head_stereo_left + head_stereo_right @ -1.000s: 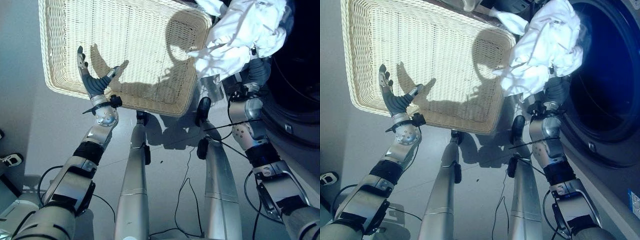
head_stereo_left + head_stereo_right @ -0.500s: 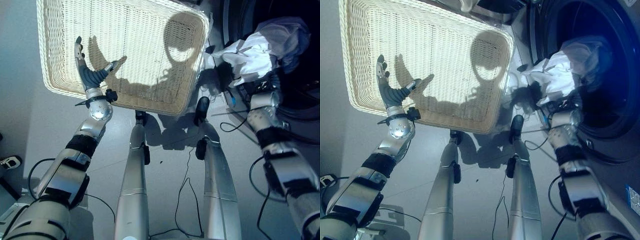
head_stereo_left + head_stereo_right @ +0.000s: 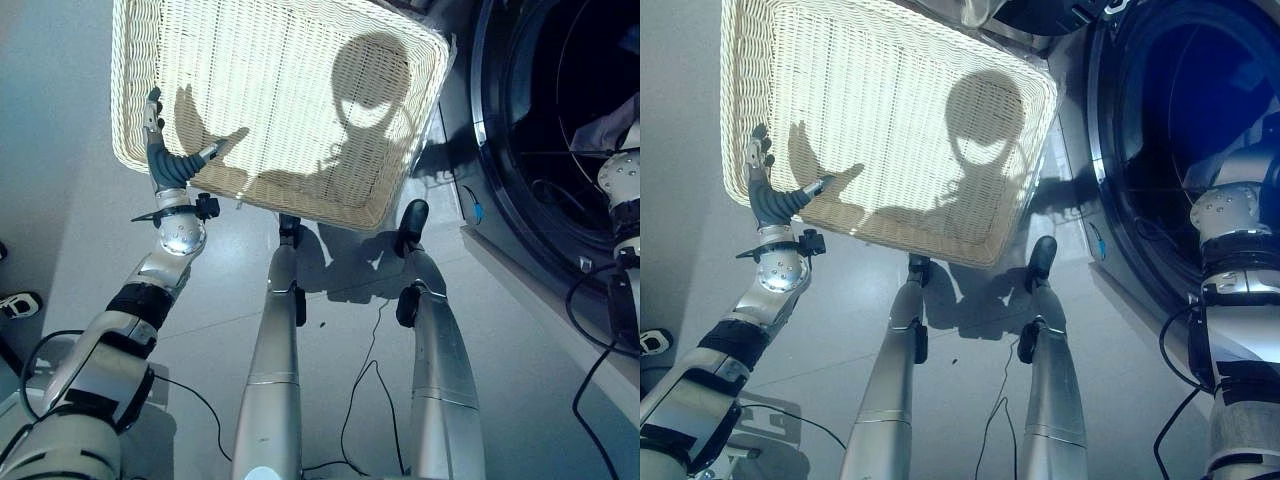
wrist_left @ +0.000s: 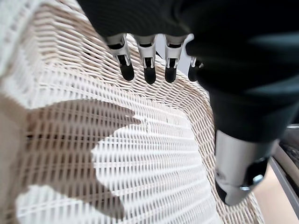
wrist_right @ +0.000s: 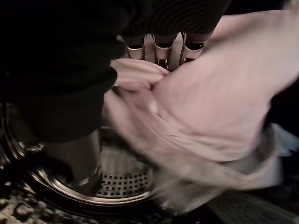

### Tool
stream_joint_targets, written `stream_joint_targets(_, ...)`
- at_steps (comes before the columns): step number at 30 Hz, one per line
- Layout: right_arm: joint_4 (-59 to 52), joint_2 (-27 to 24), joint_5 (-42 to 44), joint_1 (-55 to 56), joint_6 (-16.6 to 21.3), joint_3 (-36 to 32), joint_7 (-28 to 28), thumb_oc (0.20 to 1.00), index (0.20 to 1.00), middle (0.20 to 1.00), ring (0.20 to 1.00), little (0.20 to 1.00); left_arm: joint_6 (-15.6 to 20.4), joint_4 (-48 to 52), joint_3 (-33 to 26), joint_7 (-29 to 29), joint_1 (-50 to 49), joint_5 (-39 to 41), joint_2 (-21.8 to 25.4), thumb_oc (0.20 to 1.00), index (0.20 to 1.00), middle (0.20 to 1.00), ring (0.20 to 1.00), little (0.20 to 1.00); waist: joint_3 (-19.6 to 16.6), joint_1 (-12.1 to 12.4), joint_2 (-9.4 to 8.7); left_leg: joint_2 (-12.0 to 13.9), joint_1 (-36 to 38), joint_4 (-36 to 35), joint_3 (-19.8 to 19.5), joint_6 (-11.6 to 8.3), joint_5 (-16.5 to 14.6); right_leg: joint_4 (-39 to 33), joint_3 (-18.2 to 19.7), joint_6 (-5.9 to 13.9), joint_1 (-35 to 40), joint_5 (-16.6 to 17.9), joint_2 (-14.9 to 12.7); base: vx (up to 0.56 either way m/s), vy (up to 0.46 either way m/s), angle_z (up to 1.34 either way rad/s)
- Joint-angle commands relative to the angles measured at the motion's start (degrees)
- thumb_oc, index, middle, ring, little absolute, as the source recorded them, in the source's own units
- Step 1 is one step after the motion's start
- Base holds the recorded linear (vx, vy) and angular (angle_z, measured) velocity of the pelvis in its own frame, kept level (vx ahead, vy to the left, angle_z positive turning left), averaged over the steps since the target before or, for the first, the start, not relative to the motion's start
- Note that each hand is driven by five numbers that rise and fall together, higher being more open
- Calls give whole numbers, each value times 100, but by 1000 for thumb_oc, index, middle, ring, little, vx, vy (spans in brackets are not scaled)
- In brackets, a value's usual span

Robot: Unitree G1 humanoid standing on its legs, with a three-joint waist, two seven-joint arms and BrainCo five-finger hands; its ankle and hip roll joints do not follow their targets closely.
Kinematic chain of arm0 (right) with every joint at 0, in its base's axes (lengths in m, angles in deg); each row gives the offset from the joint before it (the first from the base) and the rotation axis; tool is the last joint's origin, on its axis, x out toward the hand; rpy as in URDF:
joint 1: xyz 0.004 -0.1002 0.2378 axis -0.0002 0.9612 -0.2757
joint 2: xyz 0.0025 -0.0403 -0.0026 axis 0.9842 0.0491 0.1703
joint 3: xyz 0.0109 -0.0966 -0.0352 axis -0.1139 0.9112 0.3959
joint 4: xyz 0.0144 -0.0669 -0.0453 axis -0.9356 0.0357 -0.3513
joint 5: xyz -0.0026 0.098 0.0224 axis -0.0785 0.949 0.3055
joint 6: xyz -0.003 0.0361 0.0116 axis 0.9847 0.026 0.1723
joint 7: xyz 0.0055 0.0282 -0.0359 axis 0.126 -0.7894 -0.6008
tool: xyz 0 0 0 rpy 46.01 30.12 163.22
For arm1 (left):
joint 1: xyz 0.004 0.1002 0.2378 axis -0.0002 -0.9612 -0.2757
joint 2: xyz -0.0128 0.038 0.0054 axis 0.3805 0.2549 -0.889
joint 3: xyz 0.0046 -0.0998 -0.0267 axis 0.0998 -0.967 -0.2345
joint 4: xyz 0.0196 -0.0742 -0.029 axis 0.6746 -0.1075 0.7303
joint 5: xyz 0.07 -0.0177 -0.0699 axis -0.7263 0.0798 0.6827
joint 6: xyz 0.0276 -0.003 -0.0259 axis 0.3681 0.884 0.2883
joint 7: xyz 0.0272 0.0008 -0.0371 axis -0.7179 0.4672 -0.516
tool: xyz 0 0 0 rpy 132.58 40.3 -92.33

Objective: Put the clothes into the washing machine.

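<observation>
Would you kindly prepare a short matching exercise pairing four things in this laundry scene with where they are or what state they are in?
Things:
1. wicker basket
2. left hand
3. right hand
4. white clothes

States:
A. inside the drum
B. open over the basket's rim
C. on the floor with nothing in it
D. fingers opening to let go of the cloth

Pairs: 1-C, 2-B, 3-D, 4-A

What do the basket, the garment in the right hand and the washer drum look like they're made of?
Basket: pale woven wicker or rattan, matte; the weave shows. Garment: soft white cloth, probably cotton, wrinkled and folding around the right hand. Drum: shiny metal, likely stainless steel, with punched holes and a bright rim.
</observation>
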Motion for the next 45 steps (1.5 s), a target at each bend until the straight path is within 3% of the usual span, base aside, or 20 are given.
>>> stream_joint_targets(1, -2, -865, -396, 1, -131, 128, -26, 1000, 1000, 1000, 1000, 1000, 223, -14, -288, -34, 32, 166, -21, 1000, 1000, 1000, 1000, 1000, -124, -225, 61, -457, 54, 363, -1, 397, -440, -167, -194, 436, 348, 120, 277, 15, -12, 3)
stream_joint_targets(2, 205, -847, -696, 17, -464, 200, -18, 1000, 1000, 1000, 1000, 1000, 206, -43, -227, -27, 92, 182, -23, 1000, 1000, 1000, 1000, 1000, -124, -216, 70, -468, 68, 367, 11, 399, -451, -193, -196, 445, 371, 130, 268, 8, -11, 3)
stream_joint_targets(3, 285, -838, -1240, -52, -848, 385, 357, 1000, 1000, 1000, 1000, 1000, 187, -56, -177, -4, 154, 203, -26, 1000, 1000, 1000, 1000, 1000, -124, -204, 78, -474, 55, 383, 17, 410, -460, -205, -205, 434, 371, 120, 269, 6, -14, 3)
stream_joint_targets(6, 488, -863, -2022, -103, -1583, 621, 690, 1000, 1000, 1000, 1000, 1000, 168, -89, -172, -77, 231, 225, 9, 1000, 1000, 1000, 1000, 1000, -124, -193, 76, -466, 30, 414, 21, 403, -460, -194, -220, 451, 365, 129, 250, 0, 0, 0)
stream_joint_targets(7, 642, -905, -2326, -255, -2265, 1014, 822, 1000, 1000, 1000, 1000, 1000, 143, -104, -88, -84, 336, 268, 33, 1000, 1000, 1000, 1000, 1000, -124, -166, 70, -482, 9, 420, 13, 420, -457, -216, -227, 444, 356, 140, 250, 0, 0, 0)
stream_joint_targets(9, 911, -950, -2669, -460, -2793, 1297, 789, 1000, 1000, 1000, 1000, 1000, 130, -119, -95, -134, 385, 274, 32, 1000, 1000, 1000, 1000, 1000, -124, -152, 89, -458, -20, 430, 19, 433, -464, -181, -248, 444, 332, 120, 237, 0, 0, 0)
stream_joint_targets(13, 931, -873, -3469, -612, -3288, 1700, 903, 1000, 1000, 1000, 1000, 1000, 89, -128, -19, -163, 494, 286, 8, 1000, 1000, 1000, 1000, 1000, -124, -129, 112, -485, -86, 451, 9, 466, -473, -170, -269, 437, 280, 110, 232, 0, 0, 0)
stream_joint_targets(21, -228, -500, -5197, -292, -3643, 1871, 1762, 1000, 1000, 1000, 1000, 1000, 140, -127, -65, -184, 435, 181, -121, 1000, 1000, 1000, 1000, 1000, -124, -168, 175, -502, -146, 468, 51, 487, -511, -100, -233, 446, 182, 32, 225, 0, 0, 0)
stream_joint_targets(28, -1528, -202, -6876, 608, -3706, 1728, 1776, 1000, 1000, 1000, 1000, 1000, 149, -61, -227, -133, 271, -65, -307, 1000, 1000, 1000, 1000, 1000, -124, -264, 199, -482, -166, 426, 146, 499, -519, -56, -154, 451, 104, -47, 243, -6, 9, 0)
stream_joint_targets(31, -2249, -36, -7662, 1227, -3779, 1582, 1393, 1000, 1000, 1000, 1000, 1000, 86, 10, -338, -101, 118, -237, -405, 1000, 1000, 1000, 1000, 1000, -124, -349, 173, -476, -180, 456, 182, 497, -534, -40, -104, 468, 85, -67, 262, -14, 16, 3)
stream_joint_targets(37, -2692, 155, -8127, 1757, -3773, 1682, 798, 1000, 1000, 1000, 1000, 1000, -4, 86, -405, -149, -52, -327, -527, 1000, 1000, 1000, 1000, 1000, -124, -402, 132, -472, -158, 477, 197, 506, -529, -31, -81, 470, 91, -52, 271, 0, 0, 0)
stream_joint_targets(45, -3357, 657, -8678, 2812, -3255, 1655, 314, 1000, 1000, 1000, 1000, 1000, -122, 193, -515, -33, -505, -690, -828, 1000, 1000, 1000, 1000, 1000, -124, -509, 79, -476, -49, 481, 283, 526, -509, -41, -24, 466, 159, -11, 328, -6, 8, -1)
